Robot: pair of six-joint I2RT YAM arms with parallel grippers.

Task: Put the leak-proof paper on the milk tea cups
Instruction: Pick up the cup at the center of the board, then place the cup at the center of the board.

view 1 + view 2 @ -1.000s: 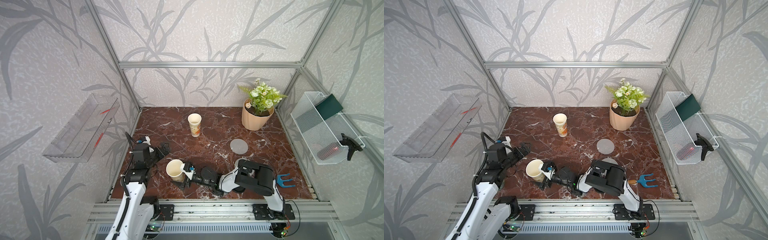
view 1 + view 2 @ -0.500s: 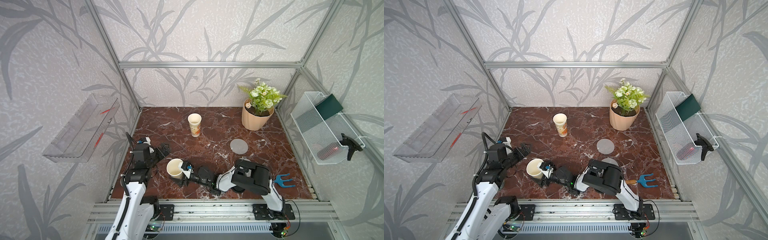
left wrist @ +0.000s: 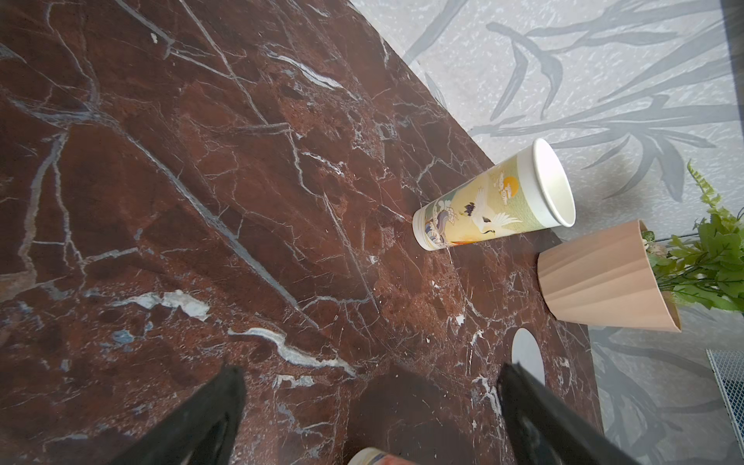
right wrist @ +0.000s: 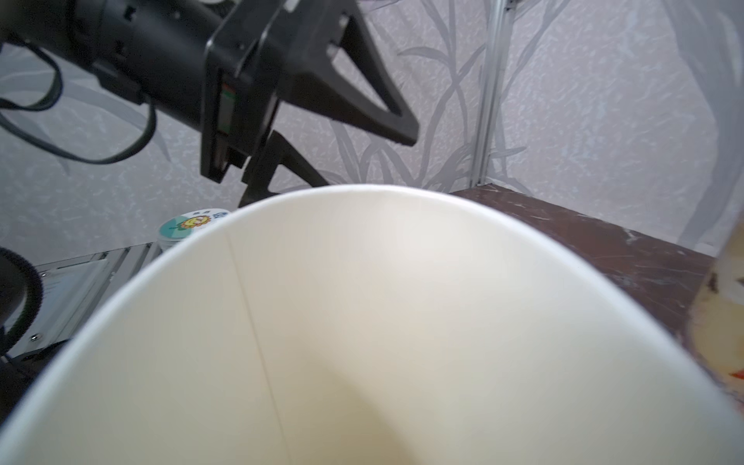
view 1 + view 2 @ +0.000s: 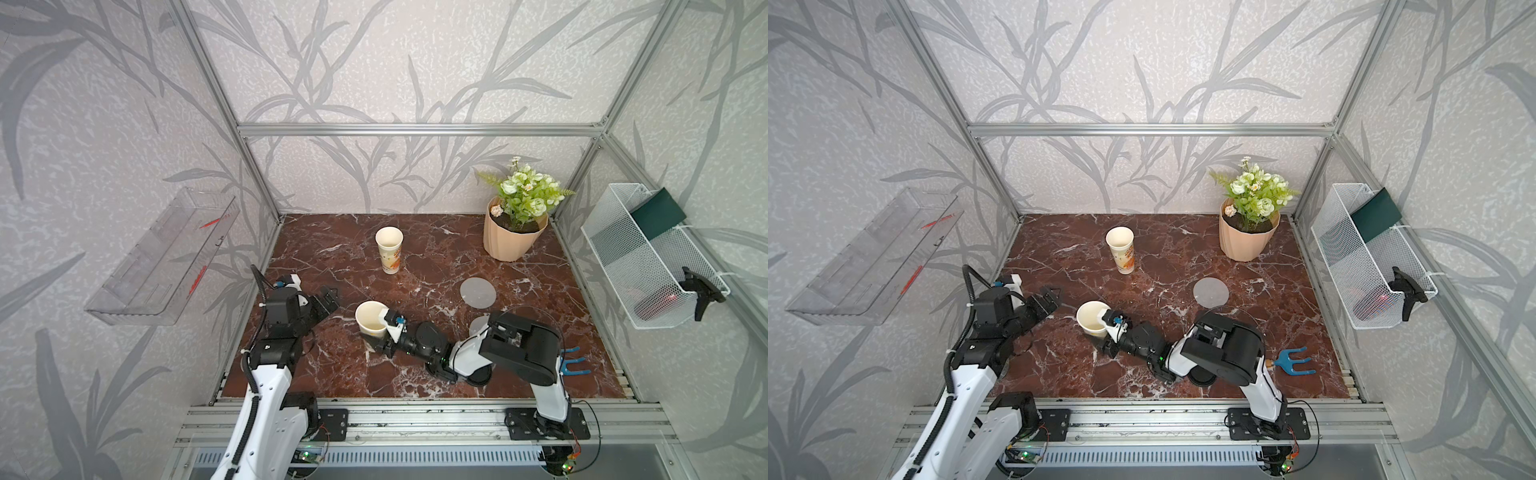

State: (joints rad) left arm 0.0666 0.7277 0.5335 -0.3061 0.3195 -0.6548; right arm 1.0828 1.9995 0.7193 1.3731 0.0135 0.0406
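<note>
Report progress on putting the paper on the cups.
Done: nothing; the far cup and the near cup are both uncovered. In hand: the right gripper is holding the near cup; the left gripper is open, empty. Left: both placements; one paper disc lies in the open, the second disc partly under the right arm.

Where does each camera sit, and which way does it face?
Top views: high at the front, looking down on the whole table; both arms show.
Left wrist: on the left arm, facing the far cup; fingers of the open left hand show.
Right wrist: on the right arm, looking into the near cup; right hand hidden.
Shared: top and left wrist views show the far cup.
</note>
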